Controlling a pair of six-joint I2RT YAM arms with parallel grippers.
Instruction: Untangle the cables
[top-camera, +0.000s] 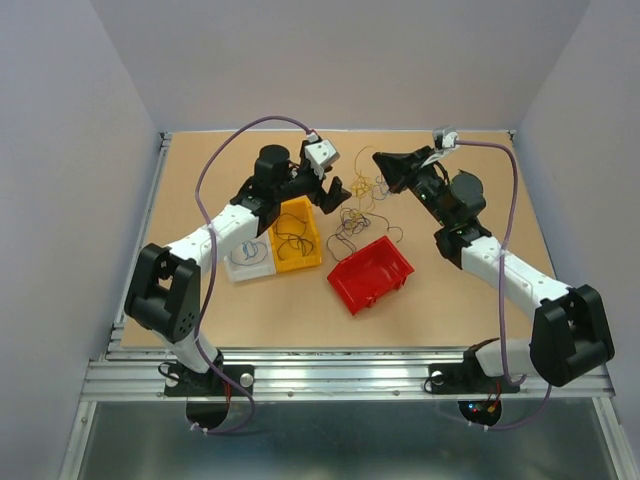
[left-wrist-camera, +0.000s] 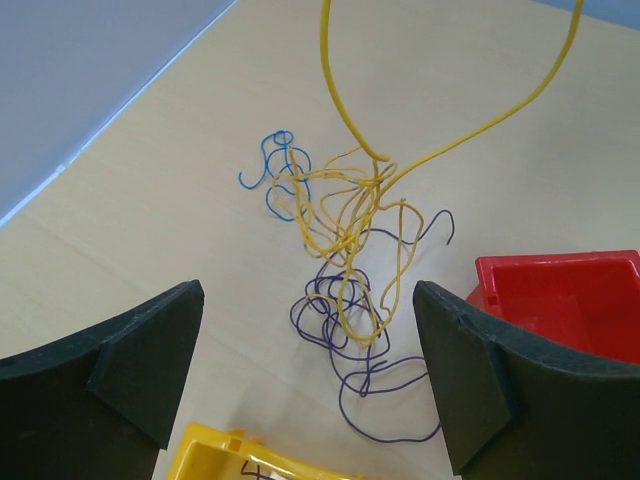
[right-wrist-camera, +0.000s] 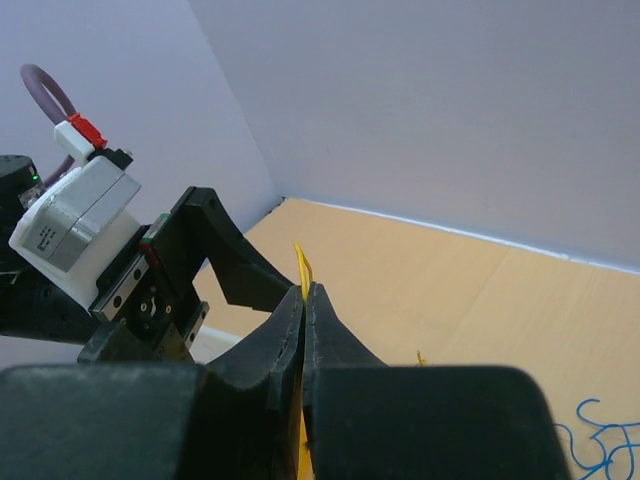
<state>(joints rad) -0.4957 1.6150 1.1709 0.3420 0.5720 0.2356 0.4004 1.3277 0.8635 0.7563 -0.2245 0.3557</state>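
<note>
1. Wooden desk (top-camera: 200, 180) carries the cables (top-camera: 358, 205) at its middle, the yellow, blue and dark strands mostly knotted together.
2. Yellow bin (top-camera: 311, 255) and white bin (top-camera: 235, 273) each seem to hold one freed wire, so most sorting remains.
3. Right pincer (right-wrist-camera: 304, 295) is clamped on a raised yellow strand (left-wrist-camera: 340, 100). Left pincer (left-wrist-camera: 305, 380) hangs apart above the tangle.

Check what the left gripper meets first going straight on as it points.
Probably the cable tangle: its yellow and purple strands lie dead ahead of the open left gripper. Depth is unclear.
</note>
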